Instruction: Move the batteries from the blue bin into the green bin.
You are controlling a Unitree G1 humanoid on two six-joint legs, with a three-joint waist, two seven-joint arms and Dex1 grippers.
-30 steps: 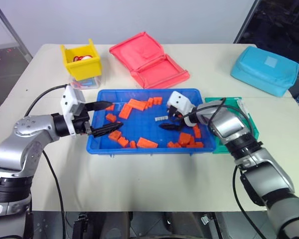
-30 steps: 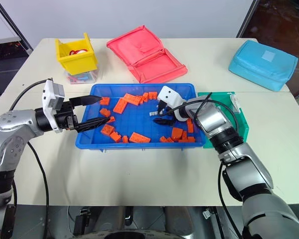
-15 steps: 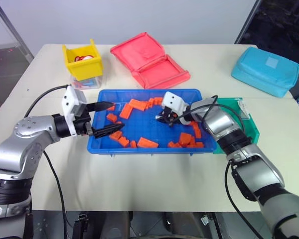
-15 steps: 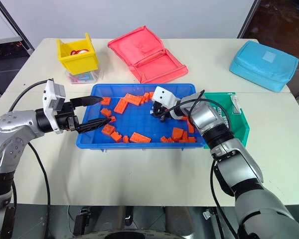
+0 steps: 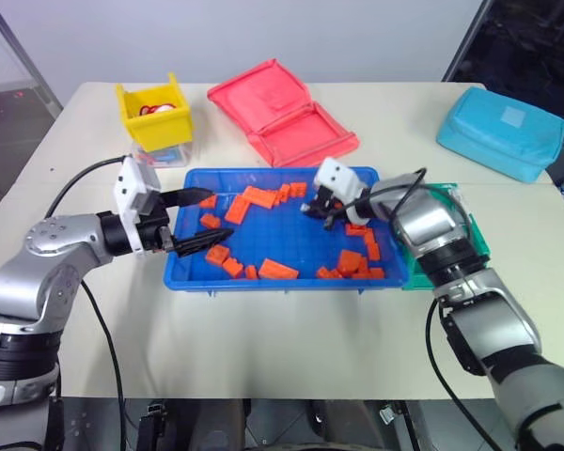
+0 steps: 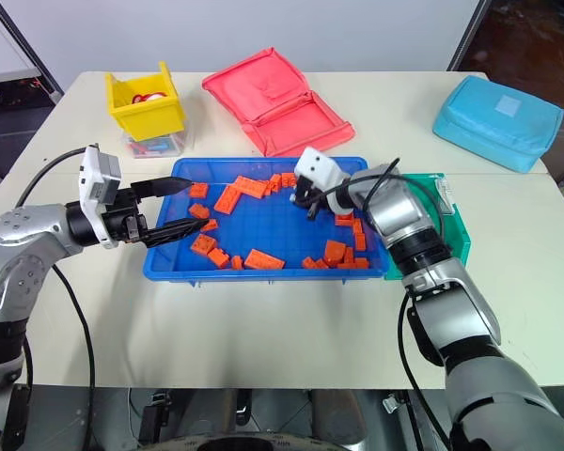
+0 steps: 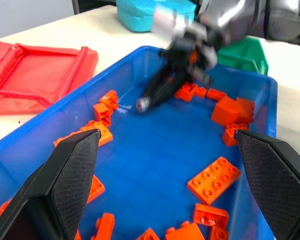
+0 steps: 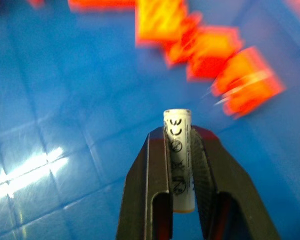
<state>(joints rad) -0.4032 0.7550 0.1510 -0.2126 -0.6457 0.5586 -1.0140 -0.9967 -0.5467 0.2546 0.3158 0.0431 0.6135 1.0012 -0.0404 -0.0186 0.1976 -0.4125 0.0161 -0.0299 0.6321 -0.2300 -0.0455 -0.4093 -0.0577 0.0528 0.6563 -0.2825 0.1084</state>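
The right pincer (image 5: 317, 208) is pinching a battery (image 8: 178, 155), which lies lengthwise between the two fingers with its end poking out past the tips, so its long axis runs along the pincer's own line. It hangs above the floor of the blue bin (image 5: 263, 252), over the bin's far right part, clear of the orange blocks (image 5: 350, 260) below. The green bin (image 5: 465, 225) stands just beside the blue bin's right rim, on the right arm's own side, so the carry looks like a short sweep rightward over that rim; the right arm is far nearer to it than the left. The left pincer (image 5: 207, 218) hovers spread wide over the blue bin's left edge, holding nothing. The blue bin sits mid-desk (image 5: 263, 348); beyond it lie an open red case (image 5: 280, 115) and a yellow bin (image 5: 154, 115), and beyond the green bin a light-blue pouch (image 5: 500, 132). Plain pale wall behind.
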